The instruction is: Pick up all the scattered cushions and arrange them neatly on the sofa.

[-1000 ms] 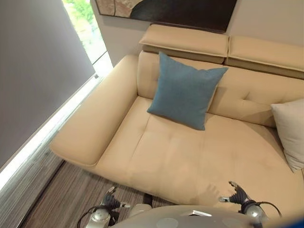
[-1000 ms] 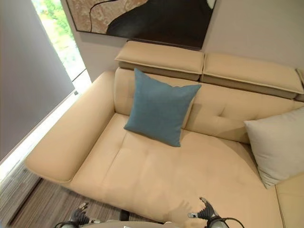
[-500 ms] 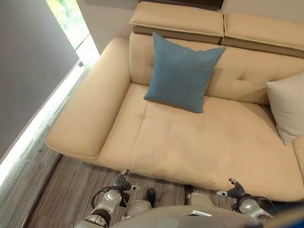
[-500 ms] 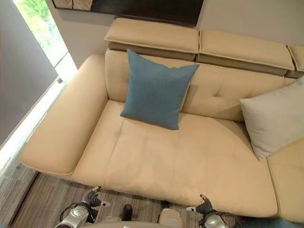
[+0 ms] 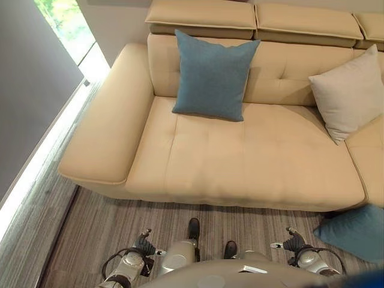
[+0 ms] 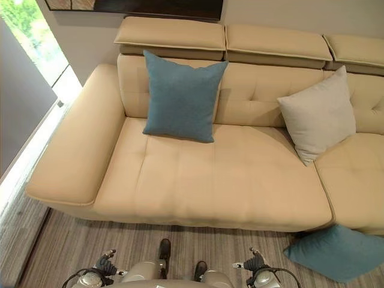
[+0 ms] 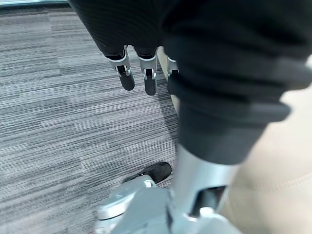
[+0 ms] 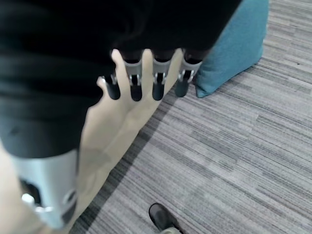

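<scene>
Teal cushion (image 6: 336, 252) on carpet (image 6: 90, 246), just beyond open right hand (image 8: 146, 83).

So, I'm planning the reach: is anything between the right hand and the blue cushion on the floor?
Nothing visible: bare carpet lies between the right hand and the floor cushion, which lies by the sofa's front edge.

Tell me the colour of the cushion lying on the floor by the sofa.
The floor cushion is teal blue, clearest in the right eye view.
</scene>
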